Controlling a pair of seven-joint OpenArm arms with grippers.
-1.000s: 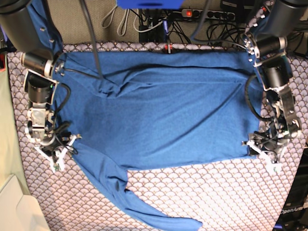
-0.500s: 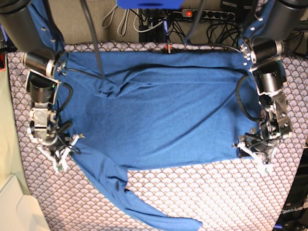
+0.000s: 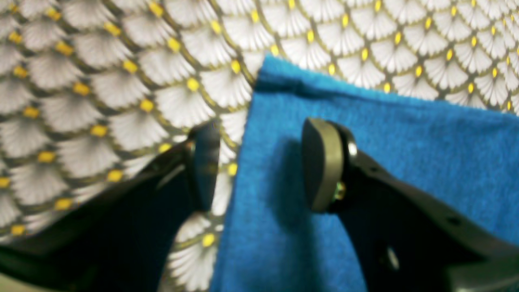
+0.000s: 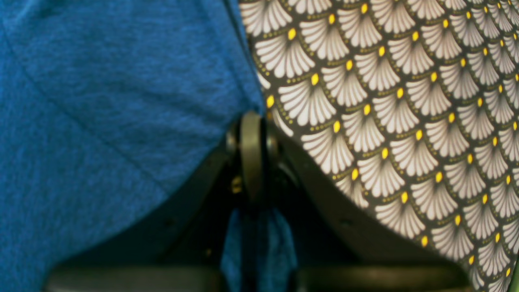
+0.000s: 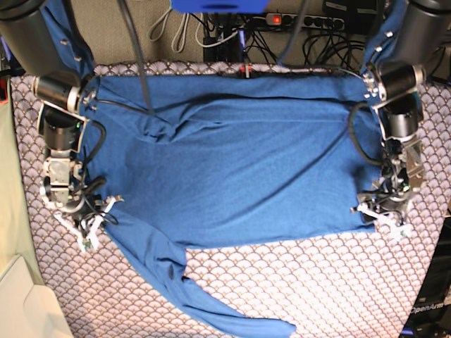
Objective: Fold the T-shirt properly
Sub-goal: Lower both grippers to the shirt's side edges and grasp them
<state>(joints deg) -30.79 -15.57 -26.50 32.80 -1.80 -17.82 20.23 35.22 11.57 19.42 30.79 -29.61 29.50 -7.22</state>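
Overhead first: the T-shirt lay spread flat across the scallop-patterned tablecloth, one long sleeve trailing toward the near edge. The right gripper sat at the shirt's edge where that sleeve began; the left gripper sat at the opposite lower corner of the shirt. Left wrist view: the left gripper stood partly open, one pad over the tablecloth and the other over the T-shirt, the fabric's edge running between them; nothing was clamped. Right wrist view: the right gripper was closed tight, pads pressed together on the T-shirt at its edge, blue fabric bunched behind the pads, beside the tablecloth.
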